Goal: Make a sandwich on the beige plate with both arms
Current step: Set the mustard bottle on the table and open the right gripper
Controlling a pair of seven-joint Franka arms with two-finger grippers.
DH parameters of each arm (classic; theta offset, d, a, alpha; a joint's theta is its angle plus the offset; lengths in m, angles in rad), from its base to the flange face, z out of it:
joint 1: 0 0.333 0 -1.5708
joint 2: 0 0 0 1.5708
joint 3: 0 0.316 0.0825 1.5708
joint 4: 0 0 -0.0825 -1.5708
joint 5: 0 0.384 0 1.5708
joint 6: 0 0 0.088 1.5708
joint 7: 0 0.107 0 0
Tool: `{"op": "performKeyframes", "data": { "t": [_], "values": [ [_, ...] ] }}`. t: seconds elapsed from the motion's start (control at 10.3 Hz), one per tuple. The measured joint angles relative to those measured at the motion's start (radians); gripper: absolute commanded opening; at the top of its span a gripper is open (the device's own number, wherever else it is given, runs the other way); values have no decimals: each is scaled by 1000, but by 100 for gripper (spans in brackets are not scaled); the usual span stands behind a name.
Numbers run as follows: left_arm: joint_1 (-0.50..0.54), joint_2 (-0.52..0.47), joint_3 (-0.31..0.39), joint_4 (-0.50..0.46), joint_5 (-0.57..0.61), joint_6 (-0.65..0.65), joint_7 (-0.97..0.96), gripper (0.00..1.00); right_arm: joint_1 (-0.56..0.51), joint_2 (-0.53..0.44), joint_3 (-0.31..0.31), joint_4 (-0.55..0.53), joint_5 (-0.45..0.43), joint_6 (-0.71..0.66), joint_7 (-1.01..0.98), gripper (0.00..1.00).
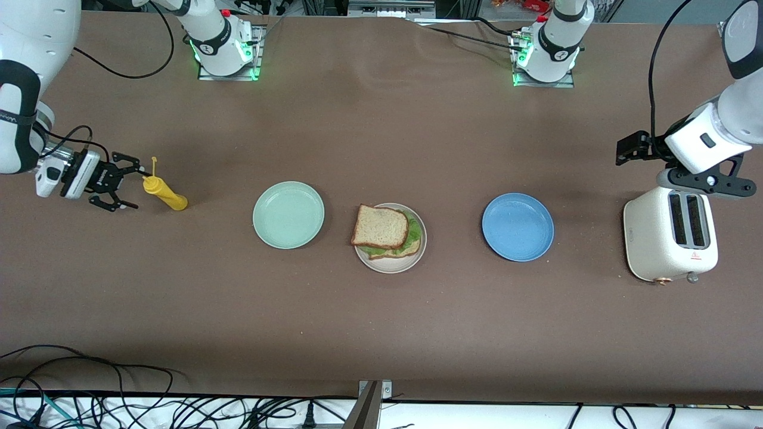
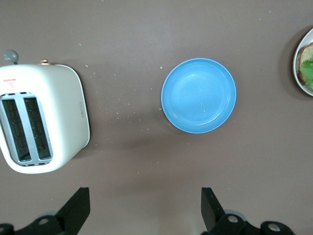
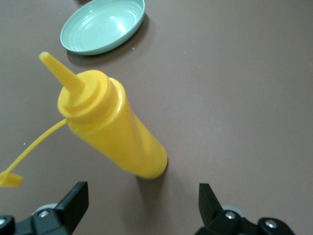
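Assembled sandwich (image 1: 384,231) on beige plate (image 1: 390,263), mid-tabletop, somewhat nearer the front camera's edge than the bases' edge: top bread slice skewed toward the right arm's end, lettuce (image 1: 411,233) poking out toward the left arm's end. Mint green plate (image 1: 288,214) beside it toward the right arm's end, blue plate (image 1: 517,226) beside it toward the left arm's end, both bare. White two-slot toaster (image 1: 669,235) near the left arm's end of the tabletop. Yellow squeeze bottle (image 1: 165,193) upright near the right arm's end, cap off and dangling on its strap. Right gripper (image 1: 126,182) just beside the bottle's nozzle, fingers spread wide, holding nothing. Left gripper (image 2: 145,208) over the tabletop beside the toaster, fingers wide apart, holding nothing.
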Motion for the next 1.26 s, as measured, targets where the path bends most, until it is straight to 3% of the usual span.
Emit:
{"op": "performKeyframes", "data": {
  "t": [0.29,0.58,0.97,1.26],
  "values": [
    [4,-8,7,103,0,-141,0,100,89,-3,-120,35,-145,-6,306,100],
    [4,-8,16,117,0,-168,0,100,192,-9,-242,129,-287,-136,705,98],
    [0,5,23,116,0,-168,-10,100,207,-10,-268,365,-358,-362,1212,98],
    [-108,14,163,116,0,-168,-10,100,228,-11,-268,545,-406,-442,1563,99]
  ]
}}
